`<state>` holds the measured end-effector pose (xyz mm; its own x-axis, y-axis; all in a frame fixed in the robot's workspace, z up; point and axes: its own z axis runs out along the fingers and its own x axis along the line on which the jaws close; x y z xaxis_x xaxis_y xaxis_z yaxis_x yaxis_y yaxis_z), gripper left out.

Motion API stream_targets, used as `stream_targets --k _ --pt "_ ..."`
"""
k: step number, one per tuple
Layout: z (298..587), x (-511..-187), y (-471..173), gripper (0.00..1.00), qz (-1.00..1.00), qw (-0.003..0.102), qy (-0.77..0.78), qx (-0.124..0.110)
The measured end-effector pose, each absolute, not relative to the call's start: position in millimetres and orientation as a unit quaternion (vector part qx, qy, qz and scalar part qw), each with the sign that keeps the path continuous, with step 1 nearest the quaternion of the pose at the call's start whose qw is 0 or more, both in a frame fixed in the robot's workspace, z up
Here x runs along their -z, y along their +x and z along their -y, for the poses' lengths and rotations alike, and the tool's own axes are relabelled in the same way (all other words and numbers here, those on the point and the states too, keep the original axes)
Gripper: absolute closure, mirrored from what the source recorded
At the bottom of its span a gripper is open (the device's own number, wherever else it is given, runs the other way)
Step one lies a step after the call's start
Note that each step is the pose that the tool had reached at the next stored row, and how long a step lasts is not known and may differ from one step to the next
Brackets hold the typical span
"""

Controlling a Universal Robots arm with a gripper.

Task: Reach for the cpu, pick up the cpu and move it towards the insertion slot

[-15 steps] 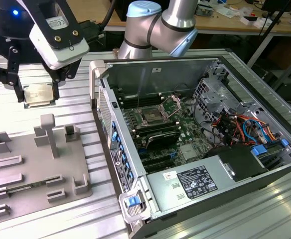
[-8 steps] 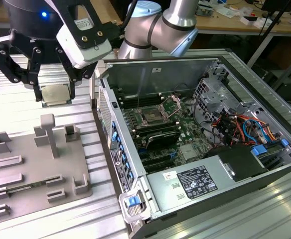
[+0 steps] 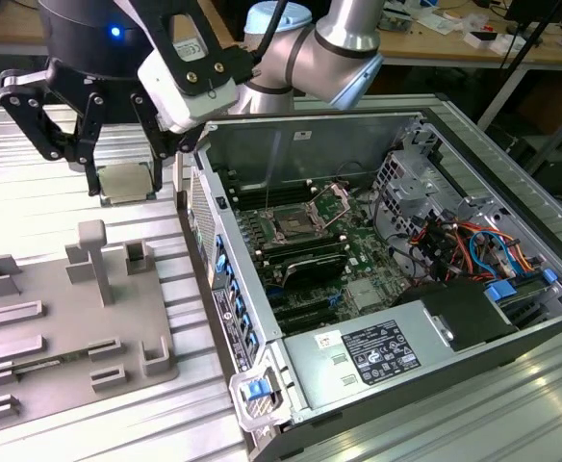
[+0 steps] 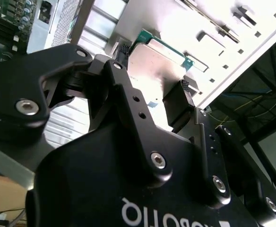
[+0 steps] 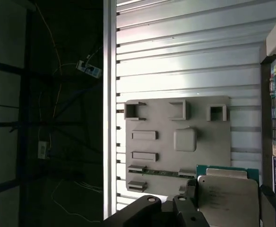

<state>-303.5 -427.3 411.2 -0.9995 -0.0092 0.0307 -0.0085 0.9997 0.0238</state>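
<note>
Black two-fingered gripper on the grey robot arm is clenching the cpu, a small flat square chip with a silvery metallic top and a thin green rim, and is holding it lifted above the ribbed aluminium table. In both wrist views the chip is sitting between the dark finger pads, its pale lid facing the camera. Reaching and picking up are looking done. The chip is hanging beyond the grey plastic fixture tray and just outside the wall of the open computer case. The insertion slot, a square metal-framed socket with a dark centre on the green board, is lying well apart inside the case, so most of the carrying is remaining.
</note>
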Motion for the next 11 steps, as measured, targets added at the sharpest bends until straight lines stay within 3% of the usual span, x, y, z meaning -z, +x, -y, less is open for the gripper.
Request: stream_targets --k 11 --pt "426 -408 -268 0.45 1.0 0.015 -0.001 0.006"
